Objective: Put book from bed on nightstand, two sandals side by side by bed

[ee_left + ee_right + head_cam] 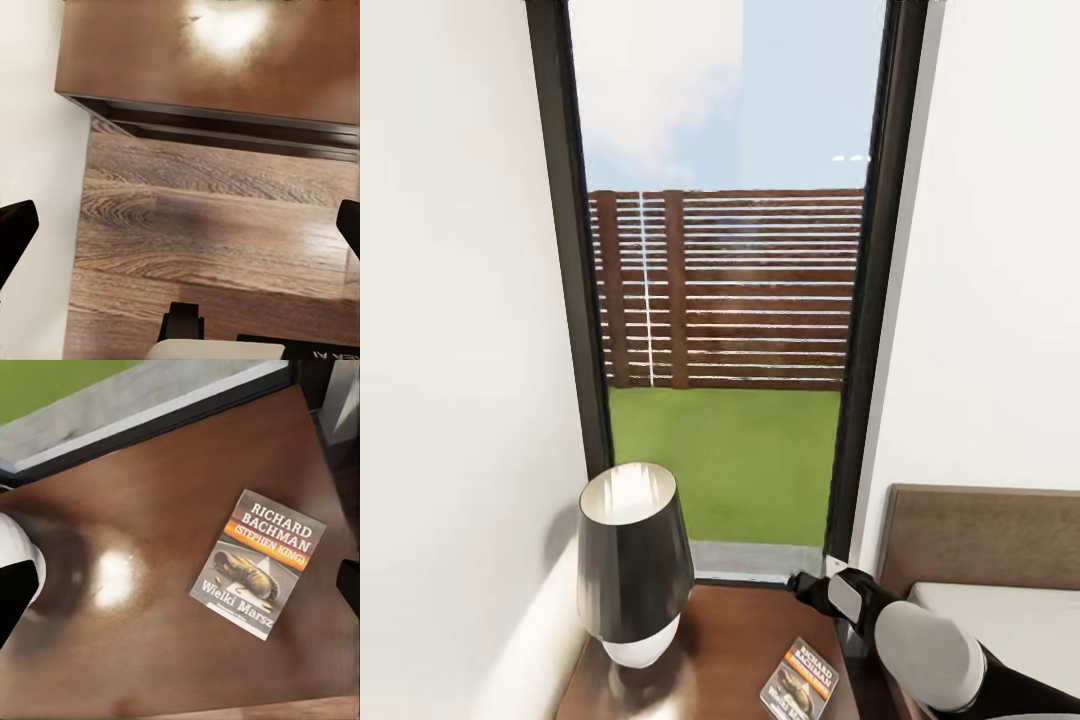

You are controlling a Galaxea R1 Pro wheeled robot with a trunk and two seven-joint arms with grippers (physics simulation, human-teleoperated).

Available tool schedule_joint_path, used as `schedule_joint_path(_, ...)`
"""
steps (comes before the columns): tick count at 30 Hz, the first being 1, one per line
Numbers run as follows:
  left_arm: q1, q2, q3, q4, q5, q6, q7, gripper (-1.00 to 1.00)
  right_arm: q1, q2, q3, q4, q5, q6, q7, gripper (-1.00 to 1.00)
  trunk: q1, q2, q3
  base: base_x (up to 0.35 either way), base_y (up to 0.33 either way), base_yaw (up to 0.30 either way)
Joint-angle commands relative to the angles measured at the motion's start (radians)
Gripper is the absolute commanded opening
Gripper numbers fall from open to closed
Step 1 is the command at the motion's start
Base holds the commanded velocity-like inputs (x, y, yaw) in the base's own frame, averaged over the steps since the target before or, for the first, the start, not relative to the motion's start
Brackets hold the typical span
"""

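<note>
The book (259,562), a thin paperback with an orange band, lies flat on the dark reddish-brown nightstand (142,472). In the head view the book (800,680) rests near the nightstand's (730,640) front right. My right gripper (180,592) hovers above it, open, its fingertips (15,592) apart and holding nothing. My right arm (920,640) reaches in from the bed side. My left gripper (180,229) is open and empty over the wood-plank floor (210,225), in front of the nightstand (210,67). The bed (1020,620) with its brown headboard (980,535) stands to the right. The sandals are out of view.
A black table lamp with a white base (635,560) stands on the nightstand's left half, close to the white wall (460,400). Behind the nightstand rises a tall black-framed window (730,300) looking onto grass and a fence.
</note>
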Motion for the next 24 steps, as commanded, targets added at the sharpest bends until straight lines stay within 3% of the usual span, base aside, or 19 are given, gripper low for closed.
schedule_joint_path(1,0.000,0.001,-0.008,-0.003,0.008,0.006,0.006,1.00,0.004,0.001,-0.008,-0.002,0.020,0.003,-0.002,1.00,-0.004,0.006,0.002,0.000,0.000,0.000)
schedule_joint_path(11,0.022,0.002,-0.006,-0.003,0.010,-0.005,0.006,1.00,0.031,0.002,-0.006,0.007,0.070,-0.039,-0.010,1.00,-0.042,0.076,0.033,0.000,0.000,0.000)
schedule_joint_path(24,0.078,0.008,-0.004,0.023,0.012,-0.120,0.006,1.00,0.095,-0.002,-0.006,0.024,0.081,-0.089,-0.013,1.00,-0.092,0.167,0.074,0.000,0.000,0.000)
